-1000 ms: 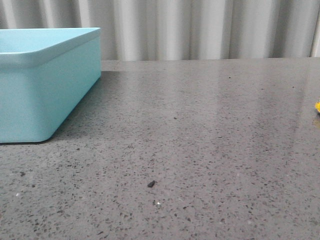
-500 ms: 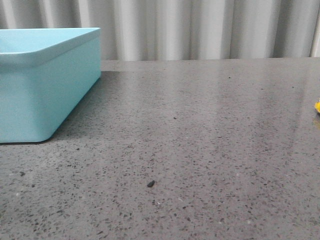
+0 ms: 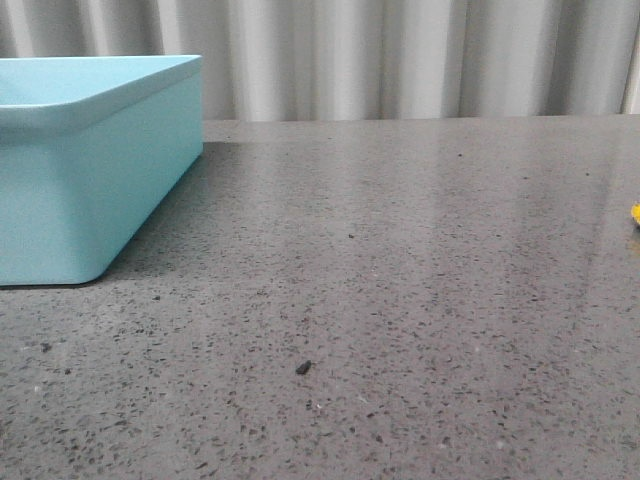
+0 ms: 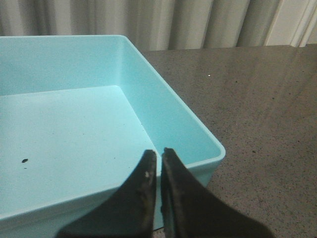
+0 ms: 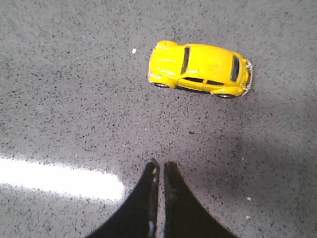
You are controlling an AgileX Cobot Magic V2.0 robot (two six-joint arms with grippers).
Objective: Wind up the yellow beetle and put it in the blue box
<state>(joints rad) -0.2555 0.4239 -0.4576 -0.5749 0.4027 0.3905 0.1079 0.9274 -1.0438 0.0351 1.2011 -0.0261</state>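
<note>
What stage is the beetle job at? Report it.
Nothing looks done yet. The yellow beetle sits on the table, ungripped; the right gripper hangs shut above it. The blue box holds no car, with the left gripper shut over its rim. Grasping, winding and storing remain.

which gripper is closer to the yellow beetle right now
Right. The right gripper, fingers together, hangs over the bare table just short of the yellow beetle. The left gripper is over the blue box, with no car in its view.
</note>
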